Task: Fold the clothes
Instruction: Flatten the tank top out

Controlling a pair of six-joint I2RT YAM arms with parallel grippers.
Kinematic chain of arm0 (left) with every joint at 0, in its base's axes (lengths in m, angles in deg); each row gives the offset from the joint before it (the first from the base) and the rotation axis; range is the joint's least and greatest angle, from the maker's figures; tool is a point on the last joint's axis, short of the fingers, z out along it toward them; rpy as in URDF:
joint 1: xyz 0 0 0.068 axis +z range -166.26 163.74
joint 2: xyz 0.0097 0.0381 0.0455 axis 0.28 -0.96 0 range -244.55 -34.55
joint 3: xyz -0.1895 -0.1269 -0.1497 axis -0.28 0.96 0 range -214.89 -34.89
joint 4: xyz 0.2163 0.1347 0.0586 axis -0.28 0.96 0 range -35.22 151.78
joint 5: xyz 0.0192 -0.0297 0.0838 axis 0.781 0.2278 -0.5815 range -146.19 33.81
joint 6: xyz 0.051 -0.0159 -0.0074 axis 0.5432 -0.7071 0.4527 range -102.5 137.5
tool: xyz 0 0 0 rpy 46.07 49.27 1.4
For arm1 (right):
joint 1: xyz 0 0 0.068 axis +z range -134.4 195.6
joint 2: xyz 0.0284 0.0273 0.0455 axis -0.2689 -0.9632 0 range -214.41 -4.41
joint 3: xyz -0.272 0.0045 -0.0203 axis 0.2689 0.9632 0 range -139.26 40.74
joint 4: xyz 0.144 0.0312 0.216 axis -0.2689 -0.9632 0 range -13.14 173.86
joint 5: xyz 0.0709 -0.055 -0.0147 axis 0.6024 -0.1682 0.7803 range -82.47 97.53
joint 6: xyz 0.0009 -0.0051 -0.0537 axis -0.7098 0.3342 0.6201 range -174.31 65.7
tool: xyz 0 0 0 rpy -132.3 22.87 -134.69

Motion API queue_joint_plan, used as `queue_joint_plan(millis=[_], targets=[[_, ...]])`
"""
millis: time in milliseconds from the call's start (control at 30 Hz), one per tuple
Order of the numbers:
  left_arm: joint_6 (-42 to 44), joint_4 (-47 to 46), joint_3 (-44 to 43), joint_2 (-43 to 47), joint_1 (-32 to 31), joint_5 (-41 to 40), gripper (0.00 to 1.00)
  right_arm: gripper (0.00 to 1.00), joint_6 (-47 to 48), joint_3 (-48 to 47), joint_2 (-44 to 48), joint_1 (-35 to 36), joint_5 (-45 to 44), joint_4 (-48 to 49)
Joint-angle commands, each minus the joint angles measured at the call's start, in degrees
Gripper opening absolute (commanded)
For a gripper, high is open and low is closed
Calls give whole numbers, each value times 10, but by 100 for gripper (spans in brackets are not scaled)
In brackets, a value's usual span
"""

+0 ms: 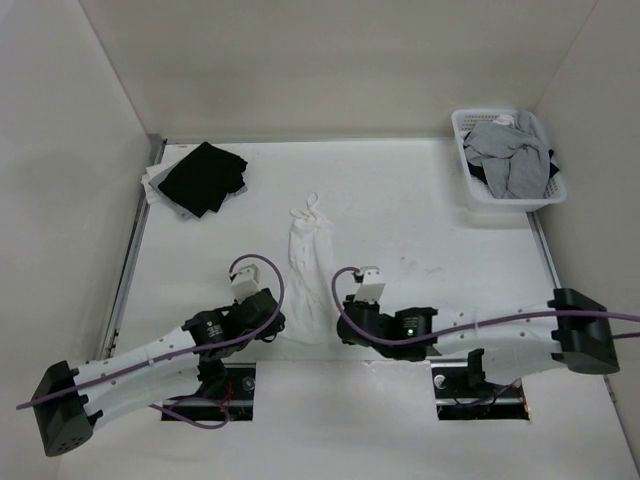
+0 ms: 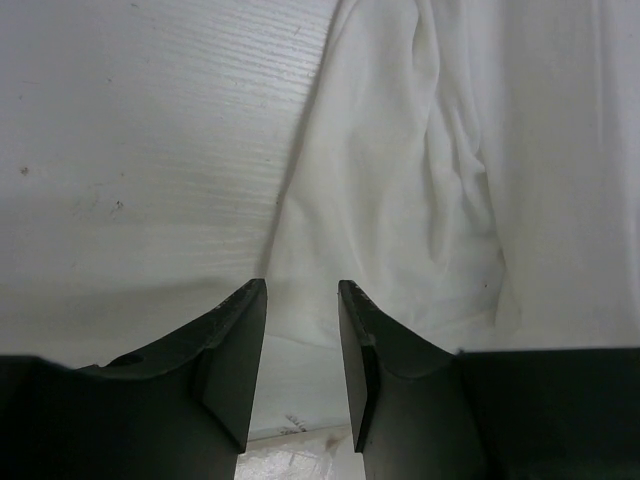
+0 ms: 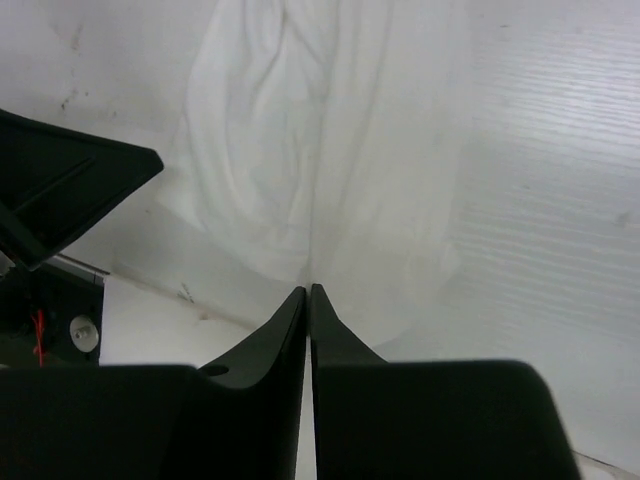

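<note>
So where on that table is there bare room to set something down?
Bare table lies between the white garment and the basket, and left of the garment, on the near side of the black garment. It is crowded at the near edge, where the left fingers and right fingers sit at the garment's end.

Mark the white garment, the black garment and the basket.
white garment (image 1: pixel 305 275): top view, middle of its length.
black garment (image 1: pixel 203 177): top view, centre of the cloth.
basket (image 1: pixel 518 204): top view, its near rim.
</note>
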Motion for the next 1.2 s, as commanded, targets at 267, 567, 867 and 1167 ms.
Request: queue_joint_plan(millis=[267,567,867,1167], targets=[[-36,35,-36,-23,-28,-23,33,5,-94,183,296,-49,-41,-1],[-47,14,-31,-76,-47,-21,32,4,-168,244,393,-79,-49,-67],[-37,-9,-43,-94,-52,-2,7,4,-79,225,394,-134,-36,-15],[126,-52,-209,39,94,1,1,1,98,77,422,-193,-42,15]])
